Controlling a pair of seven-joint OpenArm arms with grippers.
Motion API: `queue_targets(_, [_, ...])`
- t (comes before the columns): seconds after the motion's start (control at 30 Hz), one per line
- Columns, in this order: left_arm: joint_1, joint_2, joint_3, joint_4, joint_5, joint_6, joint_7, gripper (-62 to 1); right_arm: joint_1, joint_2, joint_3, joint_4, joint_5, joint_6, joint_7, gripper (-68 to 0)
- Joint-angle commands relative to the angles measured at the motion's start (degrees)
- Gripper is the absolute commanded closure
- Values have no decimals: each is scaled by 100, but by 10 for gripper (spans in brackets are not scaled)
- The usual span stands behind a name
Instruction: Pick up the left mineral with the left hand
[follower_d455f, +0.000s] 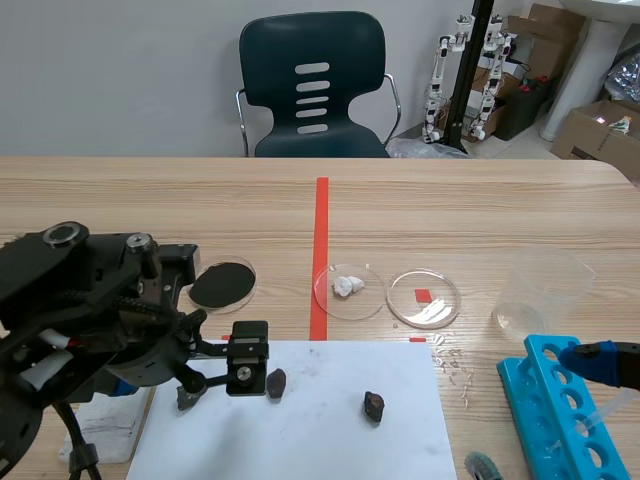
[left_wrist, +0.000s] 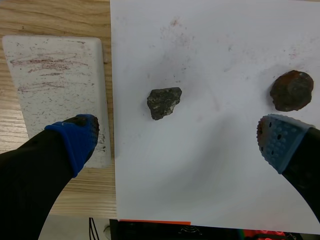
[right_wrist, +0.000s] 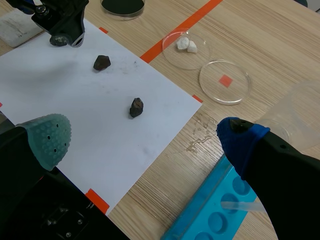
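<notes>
Left mineral (left_wrist: 164, 102): small angular lump, dark grey with pale speckles, rough broken faces, one end blunt, the other tapering. Flat on the white paper sheet (left_wrist: 200, 175), near its left edge and near the streaked white tile (left_wrist: 50, 90) lying just beside that edge on the table (follower_d455f: 150, 200). Between the fingers of the left gripper (left_wrist: 177, 137) and a little ahead of them, touched by neither. Fingers spread wide, nothing held; one blue pad over the tile's corner, the other close to the middle mineral (left_wrist: 292, 90). Middle mineral rounder, reddish-brown. Right mineral (follower_d455f: 373, 406) dark, further along the sheet, apart from both. Containers beyond the paper: round dish (follower_d455f: 252, 275) filled with black powder (follower_d455f: 220, 285); clear dish (follower_d455f: 330, 302) holding two white lumps (follower_d455f: 348, 285); another clear dish (follower_d455f: 445, 305) with a tape square showing through its base; clear beaker (follower_d455f: 540, 290) to their right, contents not discernible. Blue tube rack (follower_d455f: 522, 385) at the right front, one clear tube (right_wrist: 240, 205) lying across it. Right gripper (right_wrist: 145, 140) by the rack, fingers wide apart, gripping nothing. Tally: minerals three, dishes three, white lumps two, beaker one, rack one, tube one, tile one, paper sheet one.
</notes>
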Motion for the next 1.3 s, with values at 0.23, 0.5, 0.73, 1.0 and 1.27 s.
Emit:
queue_targets(0.23, [-173, 146, 48, -280, -22, -79, -136, -623, 33, 31, 20, 72, 63, 0, 105, -610])
queue_targets(0.5, [-175, 306, 46, -658, -17, -138, -304, -623, 33, 31, 20, 72, 63, 0, 105, -610])
queue_targets(0.73, [-267, 378, 46, -868, -35, -232, -428, -623, 33, 31, 20, 72, 63, 0, 105, -610])
queue_targets(1.0, [-302, 378, 44, -933, -35, -232, -450, -623, 33, 31, 20, 72, 63, 0, 105, -610])
queue_targets(1.27, [-317, 378, 44, -933, -35, -232, -621, -623, 33, 31, 20, 72, 63, 0, 105, -610])
